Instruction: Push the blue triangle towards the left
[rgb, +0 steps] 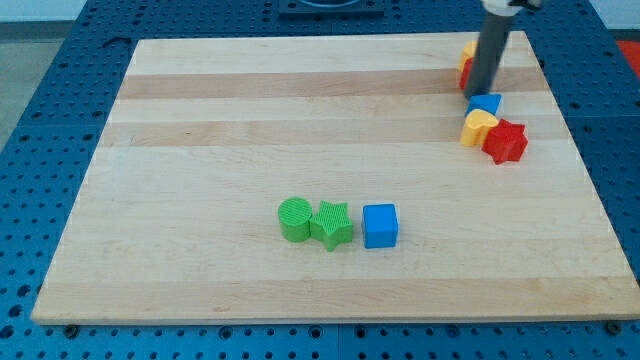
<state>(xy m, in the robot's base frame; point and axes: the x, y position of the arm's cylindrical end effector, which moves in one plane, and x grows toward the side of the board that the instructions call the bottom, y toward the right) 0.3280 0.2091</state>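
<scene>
While the rod (490, 50) comes down from the view's top right, my tip (481, 94) sits right at the top edge of the blue triangle (486, 103), touching it or as good as, on its upper left side. That rod is all the arm has, so nothing is clenched or grasped anywhere, it just presses against stuff.

Only one camera view to go through, so here goes. That blue triangle is way over on the view's right side of the wooden bench (200, 120), near the top. Just below it is a yellow block (477, 127), shape hard to call, and a red star (506, 141) sits right next to the yellow one on its right, all three bunched tight together. Behind the rod, up near the bench's top edge, a bit of another yellow block (468, 48) and a red block (464, 72) peek out, mostly hidden so can't tell shapes.

Well apart from that bunch, lower down around the middle, is a row: green cylinder (294, 219), green star (332, 225) touching it, then a blue cube (380, 225) just beside the star with a small gap.
</scene>
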